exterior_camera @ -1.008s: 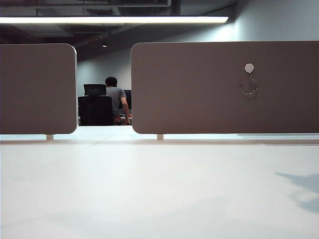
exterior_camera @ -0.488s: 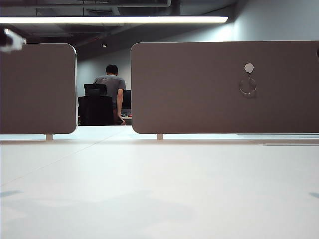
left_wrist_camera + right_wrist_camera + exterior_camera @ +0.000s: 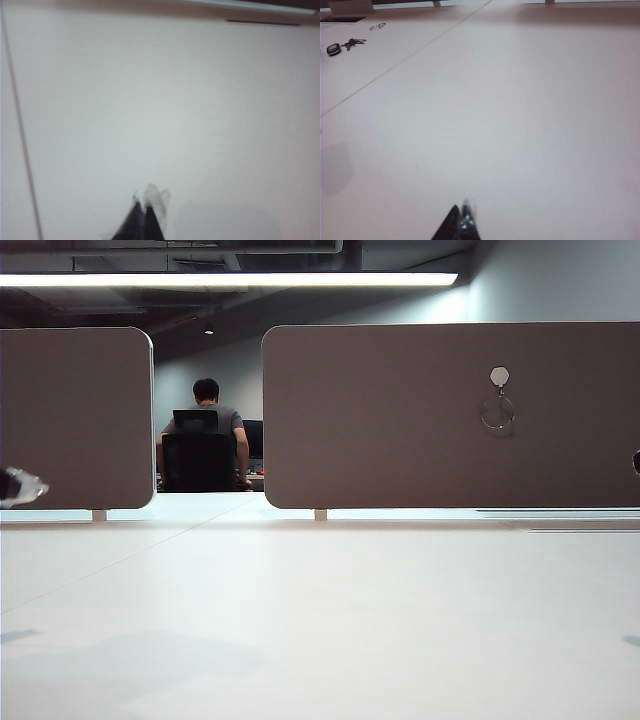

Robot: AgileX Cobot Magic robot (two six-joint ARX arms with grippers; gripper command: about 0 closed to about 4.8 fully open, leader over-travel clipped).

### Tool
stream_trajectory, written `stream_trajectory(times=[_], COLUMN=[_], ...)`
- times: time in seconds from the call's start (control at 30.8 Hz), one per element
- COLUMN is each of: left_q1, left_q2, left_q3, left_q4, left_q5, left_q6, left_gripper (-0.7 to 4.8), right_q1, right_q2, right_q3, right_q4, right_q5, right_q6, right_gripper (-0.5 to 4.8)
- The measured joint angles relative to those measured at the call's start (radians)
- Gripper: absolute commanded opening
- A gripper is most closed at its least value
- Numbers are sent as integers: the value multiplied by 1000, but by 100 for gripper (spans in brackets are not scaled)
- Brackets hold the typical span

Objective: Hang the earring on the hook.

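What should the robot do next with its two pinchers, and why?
Probably nothing more than parking both arms: the earring already hangs from the hook on the panel, and the left gripper and right gripper are shut, empty, over the bare table.

Broad, smooth white tabletop [image 3: 520, 100] with a thin dark seam, spread beneath the right gripper [image 3: 461, 220]; far ahead of its closed tips, a dark key bunch with fob [image 3: 342, 46] lying flat.
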Motion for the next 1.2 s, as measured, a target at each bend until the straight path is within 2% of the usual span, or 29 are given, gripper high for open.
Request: stream_trajectory(times=[0.42,0.52,0.55,0.72,0.88,0.98,1.2], left_q1=[0,5,26,276,479,536,536], left_q2=[-4,-47,-61,-89,-125,-122,-123], left_q3=[1,2,2,2,3,3,3], left_q4=[-22,-24,-24,-20,-14,-17,-17], left_q5=[-8,-7,7,82,74,77,81], left_q6=[-3,-3,-3,-3,-3,-3,-3], left_gripper=[4,4,4,4,4,4,4], right_q1=[-2,-49,-85,-261,-333,-361,-377], right_q2=[0,0,0,0,0,0,0], right_q3=[0,-1,-1,-1,-1,-1,-1], right_q4=[1,4,4,6,6,7,7], right_q5=[1,-19,-22,-18,-15,-17,-18], right_q6=[0,0,0,0,0,0,0], right_gripper=[-1,-1,-1,-1,-1,-1,-1])
